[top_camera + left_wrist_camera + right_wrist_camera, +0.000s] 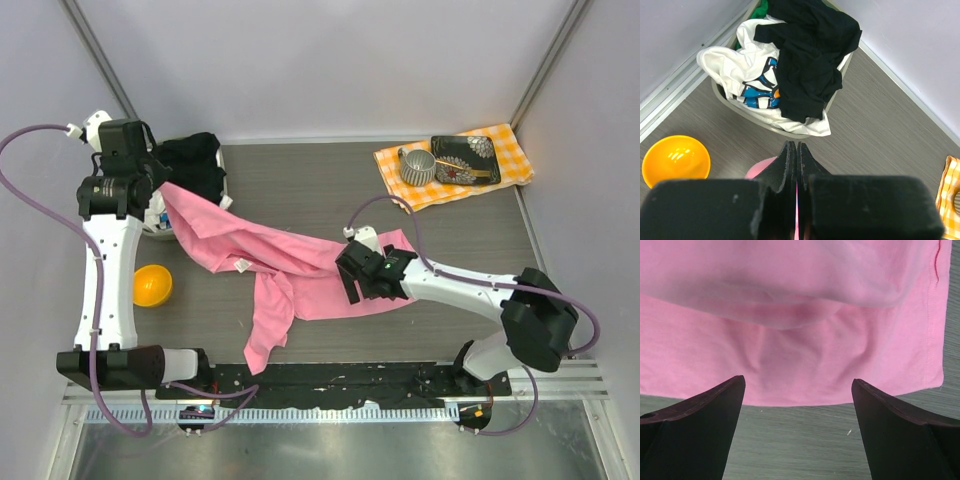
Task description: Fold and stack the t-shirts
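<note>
Barely beginning: pinching the pink t-shirt (270, 255) in the closed left gripper (794, 150), hovering the wide-open right gripper (797, 381) just short of its hem, leaving the black t-shirt (810, 60) and white t-shirt (755, 70) unfolded in the basket (747, 116) beyond the left one.

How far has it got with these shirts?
Nothing is folded or stacked yet. In hand: the pink shirt lies crumpled on the table, one end pinched by the left gripper, the open right gripper over its hem. Left: the black shirt and white shirt in the basket.
</note>
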